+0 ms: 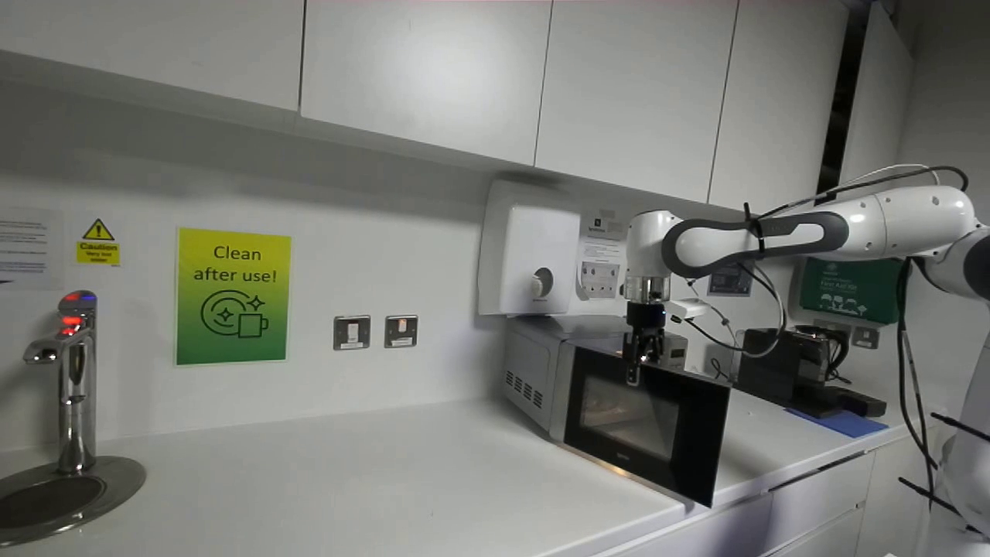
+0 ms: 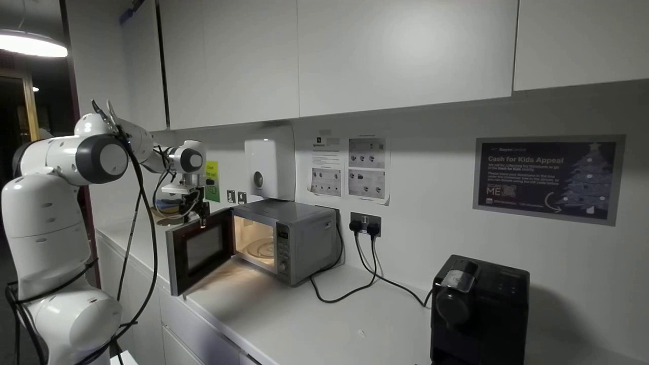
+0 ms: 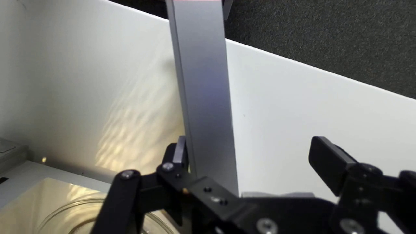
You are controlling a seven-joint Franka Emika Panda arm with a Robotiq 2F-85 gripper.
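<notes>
My gripper (image 1: pixel 636 370) is open and points down at the top of the microwave door (image 1: pixel 700 433). It also shows in an exterior view (image 2: pixel 195 219). In the wrist view, the black fingers (image 3: pixel 253 154) stand on either side of the door's grey top edge (image 3: pixel 208 97). One finger is close against the door's inner side; whether it touches cannot be told. The other finger is well apart on the outer side. The grey microwave (image 2: pixel 314 243) stands with its door swung open and its inside lit. A glass turntable (image 2: pixel 261 249) lies inside; nothing shows on it.
The microwave stands on a white countertop (image 1: pixel 348 472). Cupboards (image 1: pixel 634 93) hang above, with a white dispenser (image 1: pixel 530 247) on the wall. A tap (image 1: pixel 76 387) stands at the far end. A black coffee machine (image 2: pixel 479 309) stands on the same countertop. Power cables (image 2: pixel 365 289) lie behind the microwave.
</notes>
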